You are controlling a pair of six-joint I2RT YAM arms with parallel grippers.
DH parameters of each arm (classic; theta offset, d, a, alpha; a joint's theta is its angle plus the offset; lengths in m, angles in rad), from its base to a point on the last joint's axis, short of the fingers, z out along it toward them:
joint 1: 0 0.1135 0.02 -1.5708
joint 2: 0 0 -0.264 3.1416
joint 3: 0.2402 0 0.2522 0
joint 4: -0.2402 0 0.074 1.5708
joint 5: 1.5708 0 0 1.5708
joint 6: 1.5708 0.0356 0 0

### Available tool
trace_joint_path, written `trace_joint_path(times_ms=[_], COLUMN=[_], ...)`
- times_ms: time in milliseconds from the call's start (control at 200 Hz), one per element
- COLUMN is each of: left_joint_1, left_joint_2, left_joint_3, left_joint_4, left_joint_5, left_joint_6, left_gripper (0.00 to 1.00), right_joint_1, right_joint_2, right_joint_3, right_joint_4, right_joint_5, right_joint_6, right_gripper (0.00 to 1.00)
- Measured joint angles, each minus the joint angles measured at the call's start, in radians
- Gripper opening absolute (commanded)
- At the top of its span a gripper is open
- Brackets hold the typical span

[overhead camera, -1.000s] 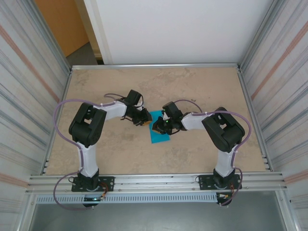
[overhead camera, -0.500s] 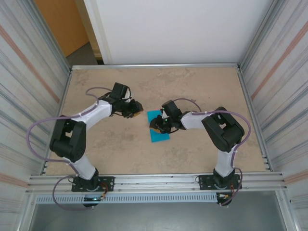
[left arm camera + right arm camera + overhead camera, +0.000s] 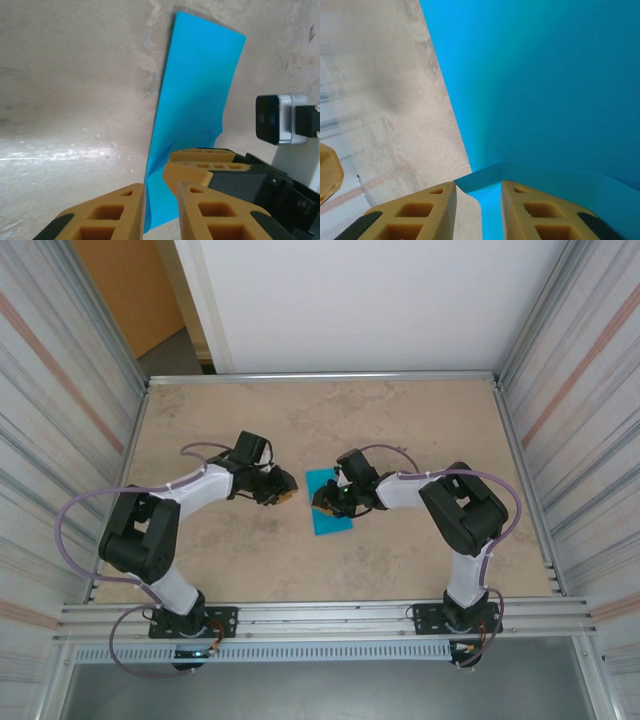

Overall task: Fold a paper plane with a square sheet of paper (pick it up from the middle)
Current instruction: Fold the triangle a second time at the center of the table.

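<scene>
Mia: Where is the sheet of paper [image 3: 335,523] now?

Ben: In the middle of the table [image 3: 420,420], a bit crooked. It is in the same spot as a second ago.

Mia: So what did move?

Ben: The left gripper [image 3: 286,494]. A second ago it was right at the left edge of the paper. Half a second ago it had pulled away, up and to the left. Now it has come part of the way back. It sits just beside the left edge, not on the paper.

Mia: Is it holding anything?

Ben: No. Its fingers [image 3: 107,215] are close together with a thin gap, and they pinch nothing. In the left wrist view the paper stretches away in front of them.

Mia: And the right gripper [image 3: 320,504]?

Ben: It stayed put over the paper, reaching in from the right. Its fingers [image 3: 545,215] have just a thin gap too. Right at their tips, one edge of the paper is lifted off the flat part. Blue shows in the gap, but the fingers are not squeezed shut on it.

Mia: So the paper is not all flat?

Ben: Most of it is. The bit by the right gripper is raised and a little wrinkled.
</scene>
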Motion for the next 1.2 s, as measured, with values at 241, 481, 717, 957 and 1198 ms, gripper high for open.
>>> trace_joint_path(times_ms=[241,481,717,957,1198], left_joint_1=[-0.053,-0.101,-0.133,-0.138,-0.138], left_joint_2=[0.001,0.05,0.123,0.154,0.194], left_joint_3=[-0.011,-0.01,0.01,0.051,0.073], left_joint_4=[0.042,0.084,0.086,0.068,0.052], left_joint_5=[0.015,0.022,0.019,-0.015,-0.04], left_joint_6=[-0.033,-0.054,-0.055,-0.051,-0.036], left_gripper=[0.18,0.11,0.06,0.03,0.02], right_joint_1=[-0.002,-0.004,-0.004,-0.005,-0.005], right_joint_2=[0.006,0.013,0.013,0.013,0.013], right_joint_3=[-0.006,-0.01,-0.011,-0.013,-0.019], right_joint_4=[0.001,0.005,0.008,0.011,0.024], right_joint_5=[0.0,-0.001,-0.003,-0.004,-0.006], right_joint_6=[-0.002,-0.007,-0.007,-0.007,-0.007], right_gripper=[0.14,0.02,0.0,0.0,0.0])
